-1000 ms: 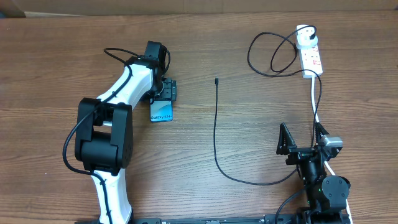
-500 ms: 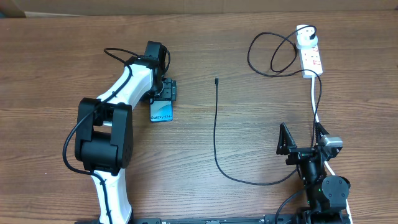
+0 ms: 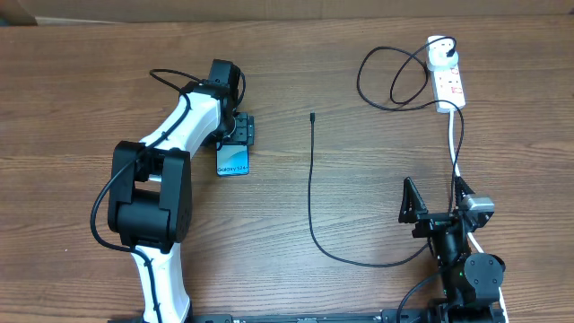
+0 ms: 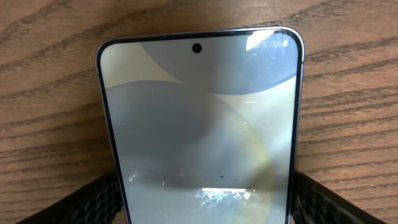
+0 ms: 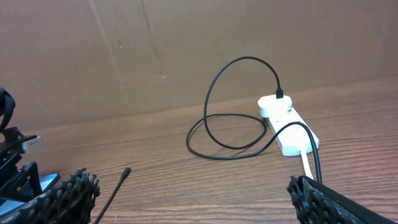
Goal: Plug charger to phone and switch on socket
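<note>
phone (image 4: 199,124) flat on the worktop (image 3: 72,90), screen up: a rigid, thin slab, judged light, with slick glass and a fragile face. it is best taken across its two long edges, leaving the short ends free. left gripper (image 3: 238,135) does so, its fingers (image 4: 93,199) pressed against both long edges, pinching the phone. charger (image 3: 310,179): a light, limp cable lying well apart from the phone on the right arm's side, its connector tip (image 3: 312,117) the one stiff spot to grip. socket (image 3: 447,81): farther from the phone, beyond the cable. right gripper (image 3: 437,202): spread wide, holding and touching nothing.
</note>
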Controlling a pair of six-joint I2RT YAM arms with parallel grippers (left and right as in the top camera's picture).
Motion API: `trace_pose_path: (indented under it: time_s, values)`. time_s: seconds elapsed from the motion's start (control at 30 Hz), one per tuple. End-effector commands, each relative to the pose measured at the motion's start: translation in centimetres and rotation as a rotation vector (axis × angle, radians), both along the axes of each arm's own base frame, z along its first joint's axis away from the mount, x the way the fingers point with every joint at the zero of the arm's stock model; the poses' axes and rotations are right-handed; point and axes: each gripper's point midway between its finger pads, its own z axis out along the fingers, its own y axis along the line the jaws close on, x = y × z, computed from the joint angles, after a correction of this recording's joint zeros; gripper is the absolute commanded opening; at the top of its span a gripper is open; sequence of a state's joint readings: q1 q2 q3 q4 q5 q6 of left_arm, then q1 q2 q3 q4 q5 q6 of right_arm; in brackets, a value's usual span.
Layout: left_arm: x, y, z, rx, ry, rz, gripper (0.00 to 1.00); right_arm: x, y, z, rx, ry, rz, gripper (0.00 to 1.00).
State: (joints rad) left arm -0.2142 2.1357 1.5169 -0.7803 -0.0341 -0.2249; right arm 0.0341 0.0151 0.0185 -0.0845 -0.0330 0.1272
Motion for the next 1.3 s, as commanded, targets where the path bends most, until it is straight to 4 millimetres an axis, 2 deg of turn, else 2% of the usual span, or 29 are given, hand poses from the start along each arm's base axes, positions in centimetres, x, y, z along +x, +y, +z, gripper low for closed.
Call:
trace_pose_path:
  time_s: [0.0,0.53,1.03,1.27]
  values:
    - [-1.7,0.4,-1.9,0.010,0.069,-0.019,0.81,0.0,0.0,-0.4,0.002,0.004,0.000,1.00]
    - [-1.7,0.4,-1.9,0.008,0.069,-0.018,0.81,0.0,0.0,-0.4,0.002,0.004,0.000,1.00]
    - [-2.0,-0.5,-1.9,-0.044,0.086,-0.023,0.82,0.0,0.0,-0.4,0.002,0.004,0.000,1.00]
    - [-2.5,-0.8,-1.9,-0.063,0.105,-0.017,0.77,0.0,0.0,-0.4,0.002,0.004,0.000,1.00]
